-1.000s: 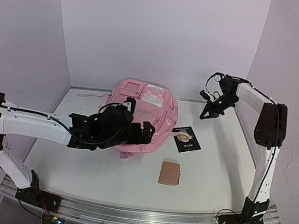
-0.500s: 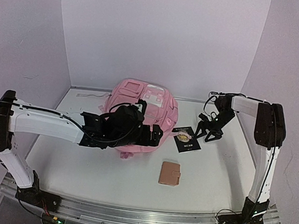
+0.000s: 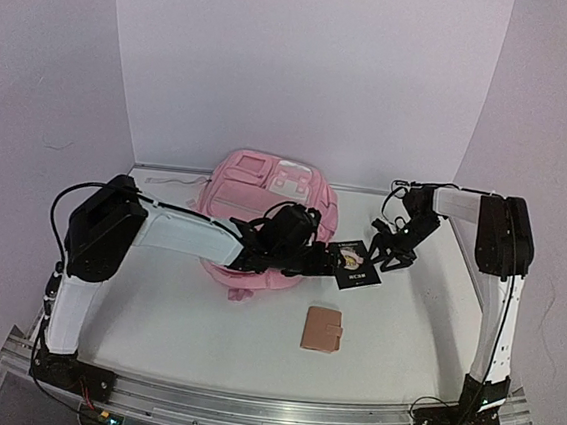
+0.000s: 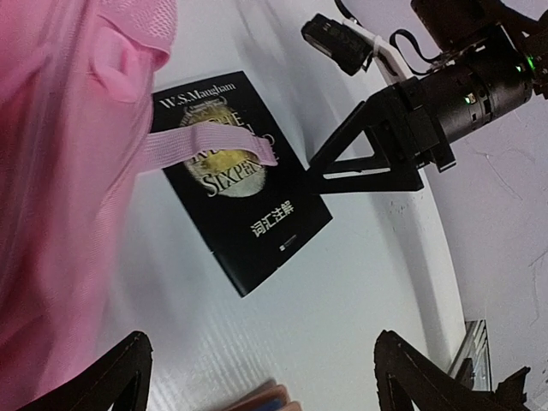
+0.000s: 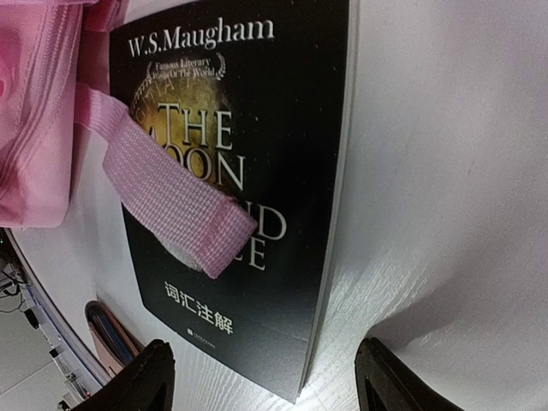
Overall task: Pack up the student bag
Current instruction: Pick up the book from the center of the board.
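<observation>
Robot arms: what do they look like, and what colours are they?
The left arm and the right arm are long white tubes with chunky black joints. Each one ends in black, pointy fingers shaped like triangles. Thin black cables loop by the right wrist, where a tiny green light glows.

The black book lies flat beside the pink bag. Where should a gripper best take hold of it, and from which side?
Probably take the book at its long page edge, the one away from the student bag, coming from the robot's right. It lies flat, and that edge is free; the bag's strap lies across the cover's other half.
</observation>
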